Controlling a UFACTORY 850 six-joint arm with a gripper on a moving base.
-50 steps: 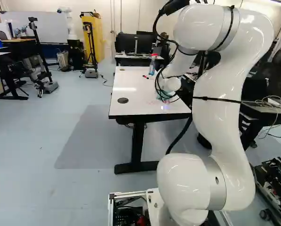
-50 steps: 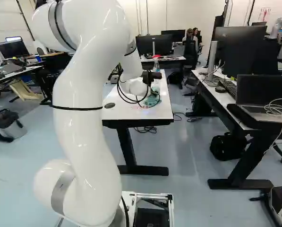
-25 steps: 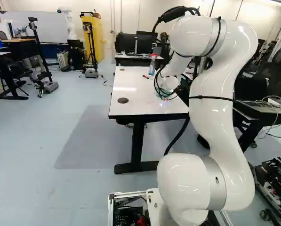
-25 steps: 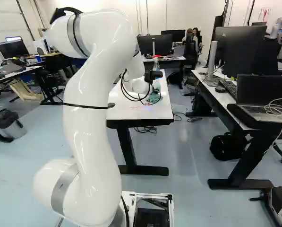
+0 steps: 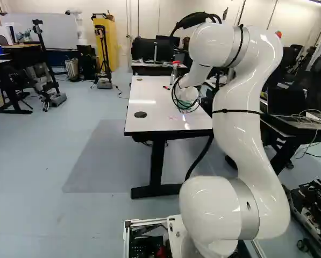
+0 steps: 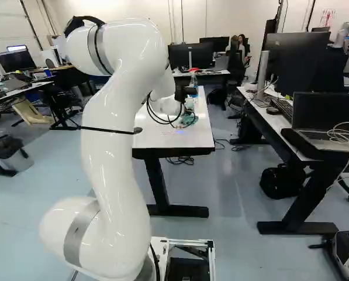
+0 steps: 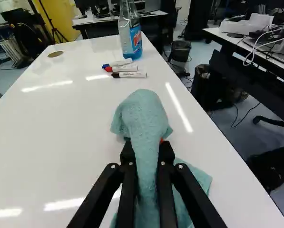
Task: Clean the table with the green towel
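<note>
Green towel (image 7: 144,114) is bunched in the black gripper (image 6: 185,96), on the right-hand side of the white table (image 5: 155,102). In the wrist view the gripper (image 7: 146,148) has its two fingers parted only by the thickness of the gathered cloth, pressing it from both sides. One fold bulges out ahead of the fingertips, while a loose corner spreads on the tabletop beside and under them.

Compared with the earlier frames, the white arm (image 5: 241,123) leans farther forward, its upper bend lower than it was. The gripper and towel have gone with it, a little farther along the table. The base has kept its place.

Faint pink marks (image 5: 172,118) show on the tabletop, on the near side of the towel. Beyond the towel, toward the far end, a blue-capped marker (image 7: 119,62), a red-capped marker (image 7: 123,69) and a black-capped marker (image 7: 131,74) lie close together. A spray bottle (image 7: 131,35) of blue liquid stands upright just past them. All of these are where they were. A dark round cap (image 5: 141,114) sits in the tabletop at the near left. To the right of the table, an open laptop (image 6: 323,114) rests on another desk.
</note>
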